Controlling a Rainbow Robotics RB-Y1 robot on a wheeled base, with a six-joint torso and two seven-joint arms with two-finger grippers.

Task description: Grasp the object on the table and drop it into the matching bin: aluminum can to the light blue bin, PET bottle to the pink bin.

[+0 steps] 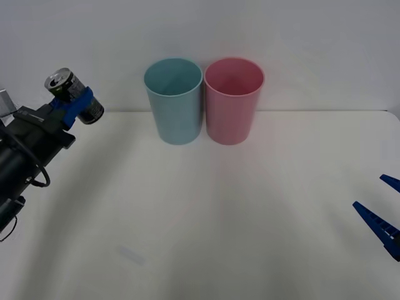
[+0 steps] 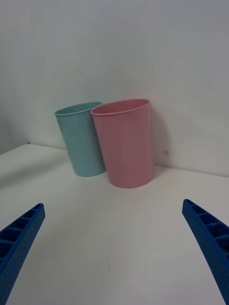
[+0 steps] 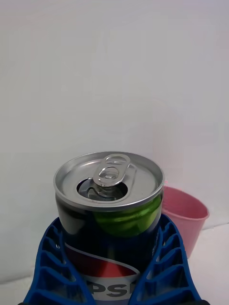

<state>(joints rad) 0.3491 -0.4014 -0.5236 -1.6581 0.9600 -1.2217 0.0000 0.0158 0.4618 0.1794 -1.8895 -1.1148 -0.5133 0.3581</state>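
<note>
The big white table [image 1: 206, 206] fills most of the front view. Two tall bins stand side by side at about 12 o'clock on it, just touching or very nearly: the light blue bin [image 1: 174, 100] on the left and the pink bin [image 1: 233, 100] on the right. The left gripper [image 1: 74, 103] is up at about 10 o'clock, well to the left of the bins and lifted off the table. Its blue fingers [image 3: 164, 267] are squeezed tight around the aluminum can [image 1: 72, 94], which is tipped over a bit, with its silver top pointing up and to the left. The right gripper [image 1: 384, 209] waits low at about 4 o'clock with its fingers spread wide and nothing in them. The can has to go in the light blue bin. The bins sit so close that a small miss to the right could drop it in the pink one. The tipped can might also hit a rim and bounce out, or knock a bin over.
</note>
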